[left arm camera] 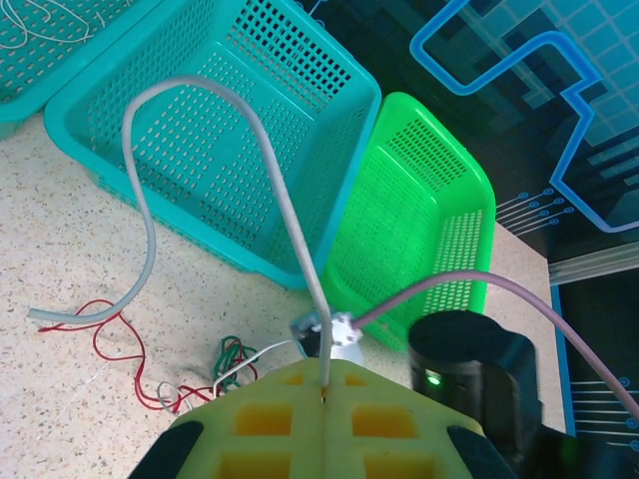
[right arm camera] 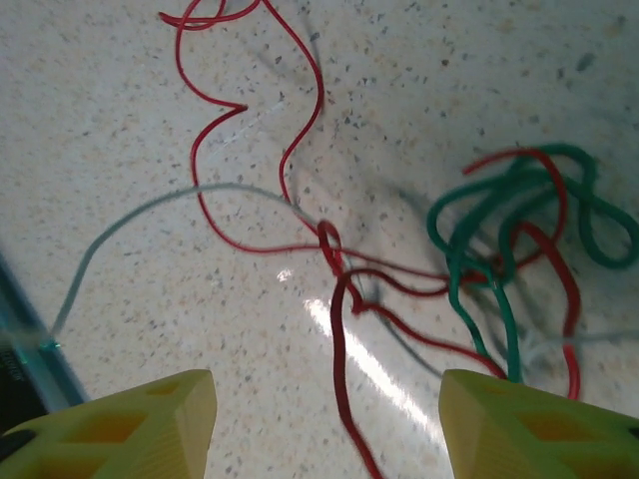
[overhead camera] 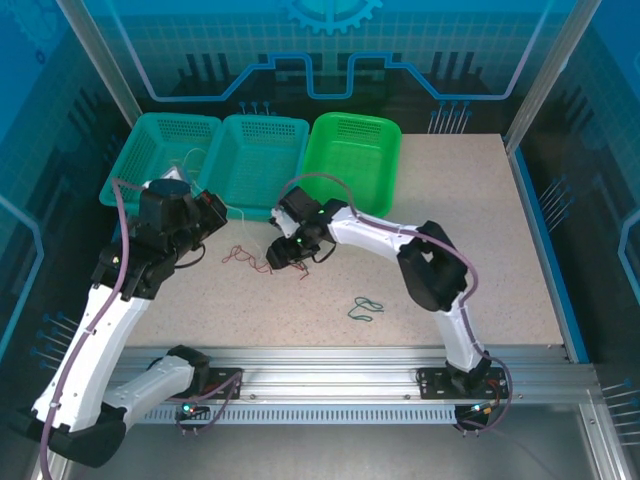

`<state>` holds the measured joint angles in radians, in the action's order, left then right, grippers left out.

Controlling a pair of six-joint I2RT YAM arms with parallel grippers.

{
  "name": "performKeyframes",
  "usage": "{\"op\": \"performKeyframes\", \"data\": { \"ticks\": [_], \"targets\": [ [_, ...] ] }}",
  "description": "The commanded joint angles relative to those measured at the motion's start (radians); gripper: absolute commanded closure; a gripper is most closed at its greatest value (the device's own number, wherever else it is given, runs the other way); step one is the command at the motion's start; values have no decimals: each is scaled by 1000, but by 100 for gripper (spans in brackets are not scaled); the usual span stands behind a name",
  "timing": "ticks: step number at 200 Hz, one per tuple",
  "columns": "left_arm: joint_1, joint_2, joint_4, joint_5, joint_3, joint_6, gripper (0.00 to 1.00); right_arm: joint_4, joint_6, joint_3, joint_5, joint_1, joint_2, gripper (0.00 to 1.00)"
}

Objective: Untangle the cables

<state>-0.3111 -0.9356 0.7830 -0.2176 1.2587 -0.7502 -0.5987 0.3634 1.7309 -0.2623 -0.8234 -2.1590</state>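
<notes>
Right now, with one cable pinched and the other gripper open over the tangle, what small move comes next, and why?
Probably lower the right gripper and close on the red cable between its open jaws: the left gripper clamps the whitish cable, so holding red would let them be pulled apart.

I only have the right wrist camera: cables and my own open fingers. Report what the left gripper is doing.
Observer: The left gripper is shut on a whitish cable, which arches up and drops back to the table.
Operator: Report anything loose outside the tangle.
Observer: One green cable lies alone, right of the tangle and nearer the table's front edge.
Operator: Now describe the far edge.
Observer: Three baskets stand in a row there: a teal basket, a second teal basket and a green basket.
</notes>
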Motion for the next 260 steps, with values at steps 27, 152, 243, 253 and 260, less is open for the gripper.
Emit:
{"op": "performKeyframes", "data": {
  "ticks": [27,152,243,253,260],
  "targets": [
    [7,30,36,-21,-16,29,100,-179,-87,167,162,-8,-139,45],
    [140,67,80,-74,50,23,100,-32,7,-328,151,159,124,90],
    [362,-4,47,27,226,3,100,86,177,-745,71,556,378,94],
    [375,-21,43,38,257,3,100,66,181,-730,74,556,369,95],
    [383,-36,41,43,283,4,100,60,190,-727,75,556,366,95]
  ]
}}
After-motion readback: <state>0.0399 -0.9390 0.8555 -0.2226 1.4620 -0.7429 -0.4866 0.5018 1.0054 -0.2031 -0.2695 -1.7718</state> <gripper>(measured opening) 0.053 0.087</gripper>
